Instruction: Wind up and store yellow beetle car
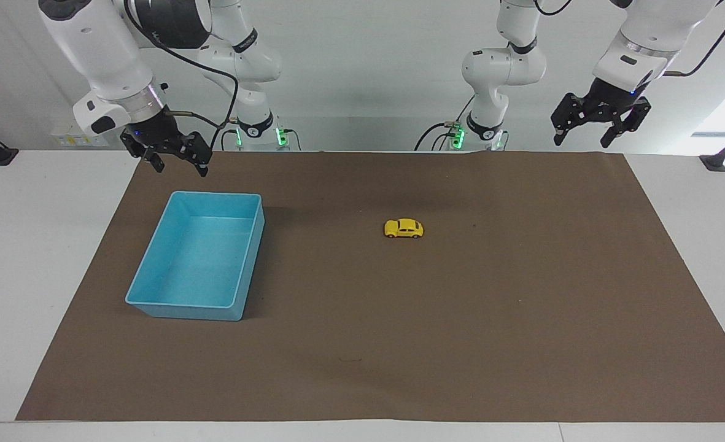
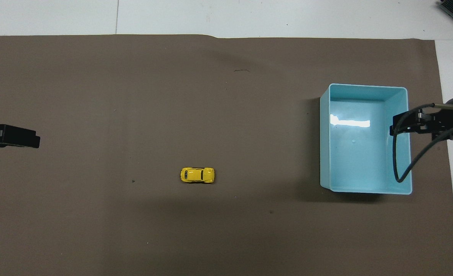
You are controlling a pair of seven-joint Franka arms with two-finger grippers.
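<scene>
Right gripper [image 1: 173,161]: raised, fingers spread, grasping nothing, over the empty blue bin [image 1: 153,270]. Yellow beetle car [image 1: 404,228]: on the brown mat [image 1: 460,344] mid-table, between both grippers, well apart from each, untouched. Left gripper [image 1: 601,126]: raised, fingers spread, empty. Winding and storing both remain.

A robotics lab: two white arms [image 1: 123,67] mounted at a brown-matted table [image 1: 6,258].

Yellow beetle car [image 1: 404,228] on brown mat [image 1: 460,344], well apart from blue bin [image 1: 153,270]; both arms wait raised, jaws open.
</scene>
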